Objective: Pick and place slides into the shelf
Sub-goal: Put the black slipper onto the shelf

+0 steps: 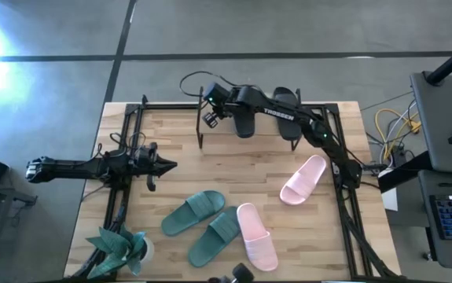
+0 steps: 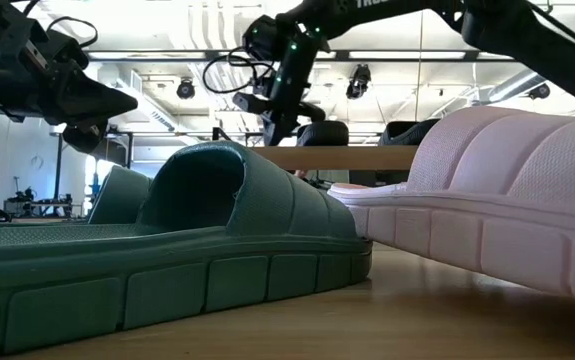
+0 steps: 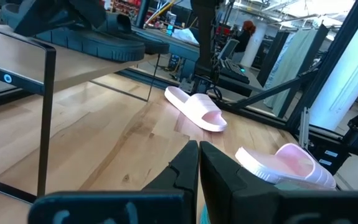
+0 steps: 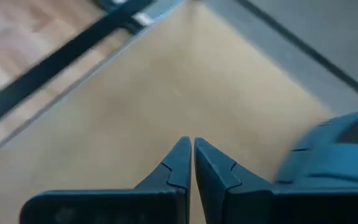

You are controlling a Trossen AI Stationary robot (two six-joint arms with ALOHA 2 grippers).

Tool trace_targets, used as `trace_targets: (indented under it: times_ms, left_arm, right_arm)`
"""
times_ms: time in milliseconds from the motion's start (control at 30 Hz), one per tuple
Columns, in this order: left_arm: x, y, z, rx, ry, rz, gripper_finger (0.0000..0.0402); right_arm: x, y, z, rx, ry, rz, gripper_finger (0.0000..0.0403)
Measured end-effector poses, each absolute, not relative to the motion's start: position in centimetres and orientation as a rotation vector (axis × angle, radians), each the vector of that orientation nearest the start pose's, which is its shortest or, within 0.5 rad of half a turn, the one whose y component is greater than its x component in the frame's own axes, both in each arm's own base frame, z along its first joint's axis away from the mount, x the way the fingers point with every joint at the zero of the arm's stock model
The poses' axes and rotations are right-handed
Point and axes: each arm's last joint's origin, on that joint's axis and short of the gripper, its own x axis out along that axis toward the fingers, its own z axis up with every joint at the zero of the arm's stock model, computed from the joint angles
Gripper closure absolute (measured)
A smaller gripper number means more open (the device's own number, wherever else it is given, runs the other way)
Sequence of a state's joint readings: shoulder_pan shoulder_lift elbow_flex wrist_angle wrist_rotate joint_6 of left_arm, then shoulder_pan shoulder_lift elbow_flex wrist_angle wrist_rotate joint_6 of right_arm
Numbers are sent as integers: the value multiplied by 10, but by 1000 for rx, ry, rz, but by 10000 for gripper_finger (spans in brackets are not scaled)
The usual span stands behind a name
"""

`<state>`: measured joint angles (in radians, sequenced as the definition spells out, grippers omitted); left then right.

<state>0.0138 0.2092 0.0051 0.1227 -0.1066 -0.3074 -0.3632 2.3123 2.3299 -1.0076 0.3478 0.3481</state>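
The shelf (image 1: pixel 269 130) stands at the table's far middle, and two black slides (image 1: pixel 245 122) (image 1: pixel 286 101) lie on its plank top. My right gripper (image 1: pixel 210 119) hangs shut over the left part of the plank (image 4: pixel 166 81), slanting down, with nothing between its fingers; one black slide (image 4: pixel 334 149) lies just beside it. Two dark green slides (image 1: pixel 194 212) (image 1: pixel 214 236) and two light pink slides (image 1: pixel 303 179) (image 1: pixel 257 236) lie flat on their soles on the table. My left gripper (image 1: pixel 167 165) waits shut at the table's left side, pointing level.
A potted green plant (image 1: pixel 119 248) stands at the near left corner. Black metal frame rails (image 1: pixel 343 196) run along the table's left and right sides. A desk with cables and a keyboard (image 1: pixel 446 212) stands beyond the right edge. Bare wood lies between the shelf and the slides.
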Motion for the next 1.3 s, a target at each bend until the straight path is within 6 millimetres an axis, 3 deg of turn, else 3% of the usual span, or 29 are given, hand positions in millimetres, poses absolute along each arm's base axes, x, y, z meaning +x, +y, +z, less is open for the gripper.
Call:
trace_targets:
  times_ms: [267, 467, 800, 1300]
  left_arm:
    - [110, 5, 160, -303, 62, 132, 402]
    - [110, 5, 160, -303, 61, 131, 402]
    - [110, 5, 160, -303, 62, 132, 402]
    - [110, 5, 160, -303, 62, 131, 402]
  right_arm:
    - [439, -204, 278, 330, 985, -936, 390]
    - [426, -206, 276, 356, 1068, -1019, 390]
    - [430, -179, 282, 340, 1121, -921, 390]
    - [406, -166, 295, 370, 1238, -1051, 390]
